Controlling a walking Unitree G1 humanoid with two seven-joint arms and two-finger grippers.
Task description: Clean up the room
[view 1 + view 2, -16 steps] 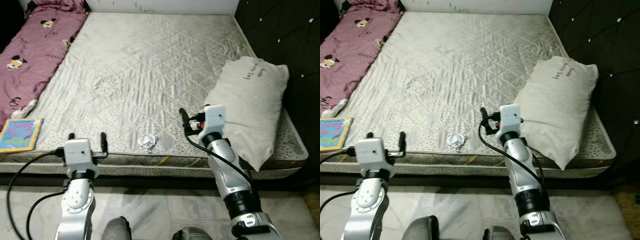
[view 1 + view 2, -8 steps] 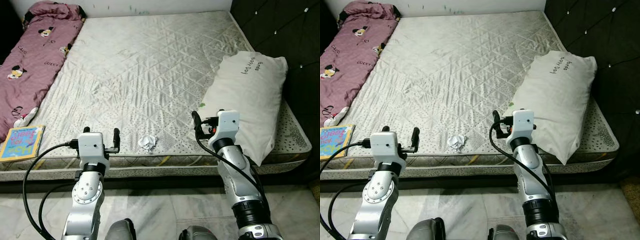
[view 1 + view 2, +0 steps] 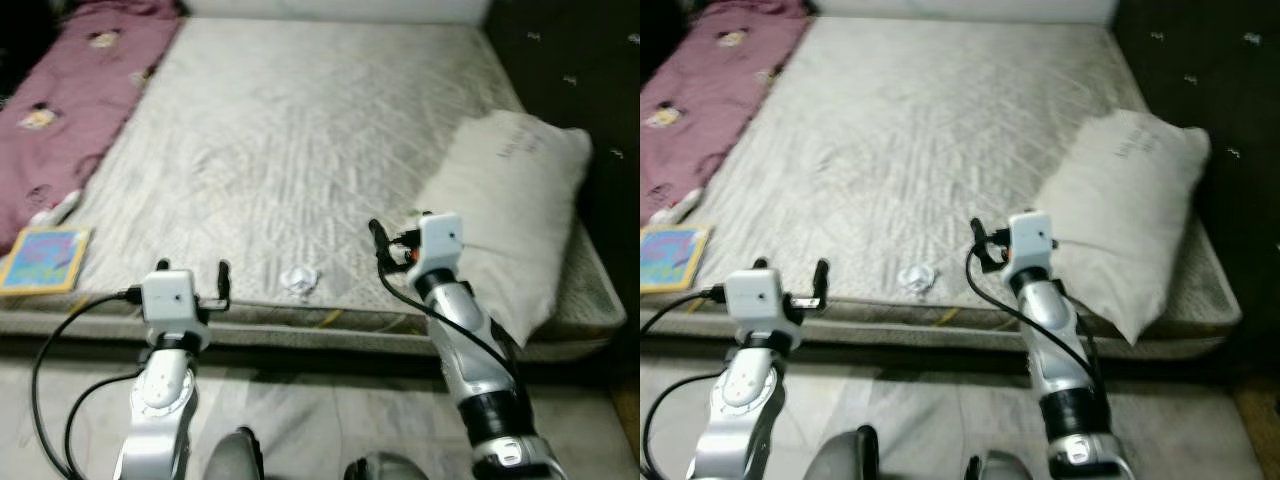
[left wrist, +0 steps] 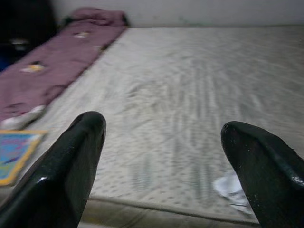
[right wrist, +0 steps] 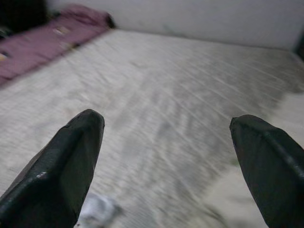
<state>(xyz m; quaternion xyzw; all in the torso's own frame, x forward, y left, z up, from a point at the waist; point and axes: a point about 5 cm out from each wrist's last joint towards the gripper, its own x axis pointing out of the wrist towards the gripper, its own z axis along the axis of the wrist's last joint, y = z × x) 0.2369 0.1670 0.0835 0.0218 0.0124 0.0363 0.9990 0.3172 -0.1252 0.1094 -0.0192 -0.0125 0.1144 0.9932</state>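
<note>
At bed (image 3: 300, 140) front edge: crumpled paper (image 3: 299, 281) lying btwn grippers, awaiting pickup. Left gripper (image 3: 192, 272) & right gripper (image 3: 378, 240) hovering wide, empty, approaching. Pillow (image 3: 510, 215), book (image 3: 45, 260) resting nearby.

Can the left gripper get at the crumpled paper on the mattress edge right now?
Probably yes. The left gripper is open, and the paper lies on the mattress edge just to its right with nothing between them.

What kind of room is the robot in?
Most likely a bedroom. A big quilted mattress lies low over the floor, with a pale pillow on one side and a pink cartoon-print blanket on the other.
</note>
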